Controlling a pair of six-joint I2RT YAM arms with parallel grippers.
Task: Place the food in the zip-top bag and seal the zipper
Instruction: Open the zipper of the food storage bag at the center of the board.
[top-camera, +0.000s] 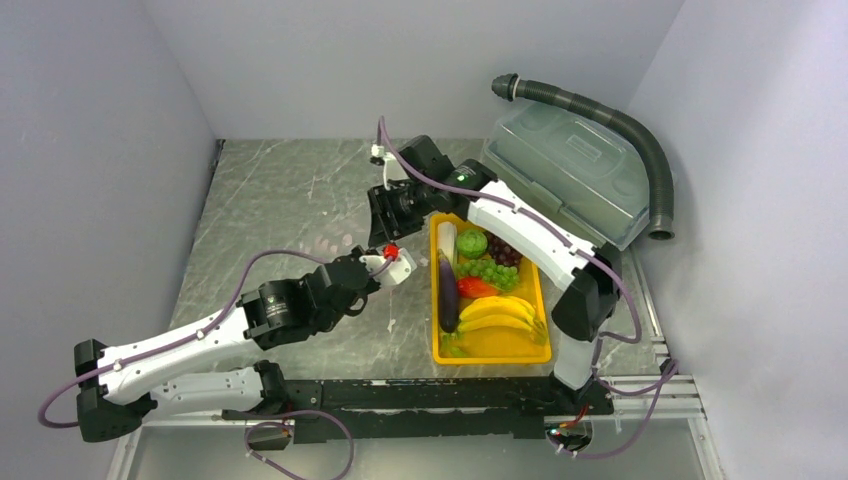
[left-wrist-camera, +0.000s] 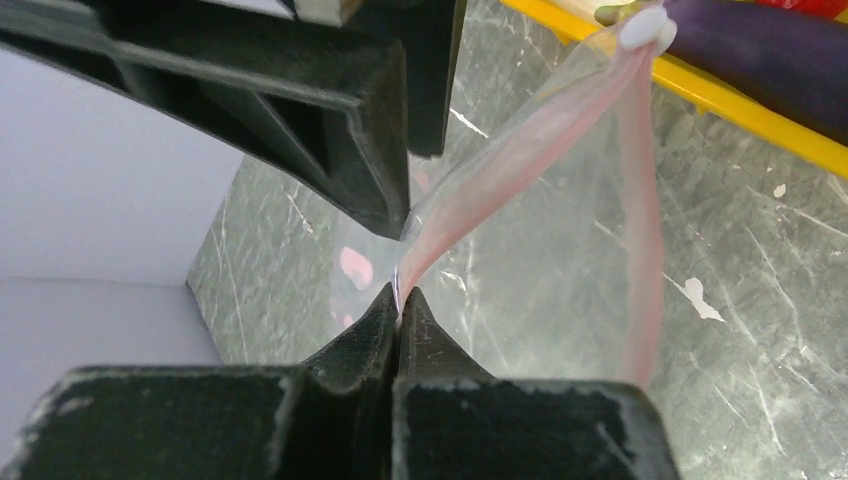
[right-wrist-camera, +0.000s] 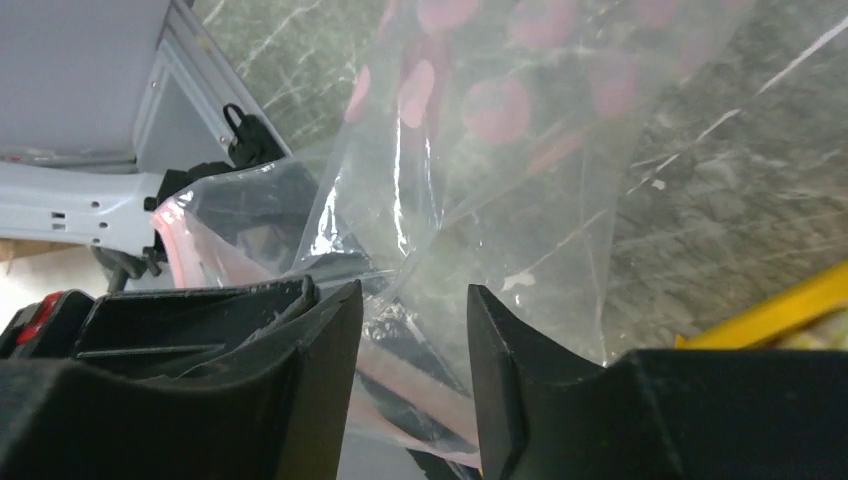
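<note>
Bag-opening step: left fingers (left-wrist-camera: 440, 350) pinch the zipper (left-wrist-camera: 520, 150). Right fingers (right-wrist-camera: 310, 340) stand spread, zip-top bag (right-wrist-camera: 520, 180) film loose between them. Next, the right fingers must grip the opposite lip.

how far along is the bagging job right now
Done: nothing packed; all the food lies in the yellow tray. In hand: the left claw is shut on the pink strip of the bag, and the right claw stands open with bag film between its jaws. Left: spread the mouth, load the food, seal the strip.
</note>
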